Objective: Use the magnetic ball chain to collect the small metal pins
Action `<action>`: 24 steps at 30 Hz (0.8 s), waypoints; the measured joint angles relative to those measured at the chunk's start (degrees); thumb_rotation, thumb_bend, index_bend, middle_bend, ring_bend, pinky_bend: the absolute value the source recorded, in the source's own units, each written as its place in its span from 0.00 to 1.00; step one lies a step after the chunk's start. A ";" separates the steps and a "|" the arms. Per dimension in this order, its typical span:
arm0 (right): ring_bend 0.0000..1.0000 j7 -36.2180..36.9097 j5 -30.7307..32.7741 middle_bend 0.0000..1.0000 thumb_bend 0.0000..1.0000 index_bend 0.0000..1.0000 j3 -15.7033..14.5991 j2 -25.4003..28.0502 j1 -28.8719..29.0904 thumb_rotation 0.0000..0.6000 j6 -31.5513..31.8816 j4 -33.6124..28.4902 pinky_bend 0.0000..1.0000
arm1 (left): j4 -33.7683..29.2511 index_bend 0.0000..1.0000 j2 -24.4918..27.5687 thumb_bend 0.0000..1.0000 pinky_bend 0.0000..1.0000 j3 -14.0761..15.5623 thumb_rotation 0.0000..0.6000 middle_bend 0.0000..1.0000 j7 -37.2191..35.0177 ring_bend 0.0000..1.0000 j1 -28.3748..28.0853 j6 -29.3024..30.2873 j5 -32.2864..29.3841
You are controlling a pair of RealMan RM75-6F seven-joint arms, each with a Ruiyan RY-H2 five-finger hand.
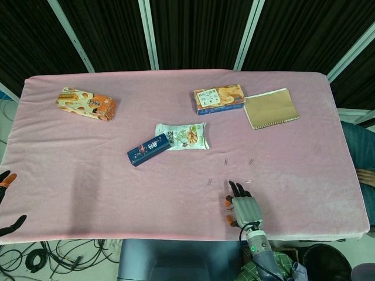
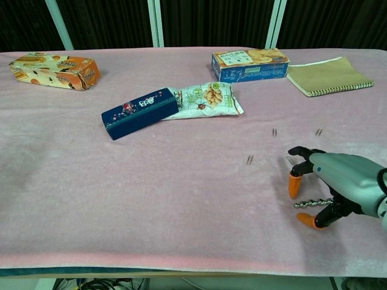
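A short magnetic ball chain [image 2: 313, 203] sticks out level from the right hand [image 2: 334, 187], pinched between its orange-tipped fingers [image 2: 294, 185] just above the pink tabletop [image 2: 151, 181] near the front edge, right of centre. Small metal pins [image 2: 250, 159] lie scattered just beyond it. The left hand [image 1: 6, 202] hangs off the front left corner with fingers apart, holding nothing.

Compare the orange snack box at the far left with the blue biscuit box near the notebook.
The orange patterned snack box looks dented and crumpled; the blue rectangular biscuit box keeps crisp, straight edges. The orange box lies alone at the table's far left corner area; the blue box lies right beside the tan spiral notebook. The orange box is orange and cream all over; the blue one has blue sides and a biscuit picture on top. Both lie flat on the pink cloth, untouched by either hand.
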 measured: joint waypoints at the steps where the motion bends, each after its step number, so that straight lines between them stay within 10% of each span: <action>1: 0.02 -0.03 0.05 0.00 0.23 0.49 0.06 -0.05 -0.04 1.00 -0.13 0.12 0.20 | 0.01 0.06 0.00 0.22 0.00 -0.01 1.00 0.02 0.01 0.00 0.01 0.03 -0.01; 24: 0.02 -0.14 0.39 0.00 0.25 0.52 1.72 -0.26 -0.68 1.00 -2.32 1.77 0.20 | -0.10 0.06 -0.08 0.22 0.00 -0.15 1.00 0.02 0.35 0.00 -0.03 -0.14 -0.41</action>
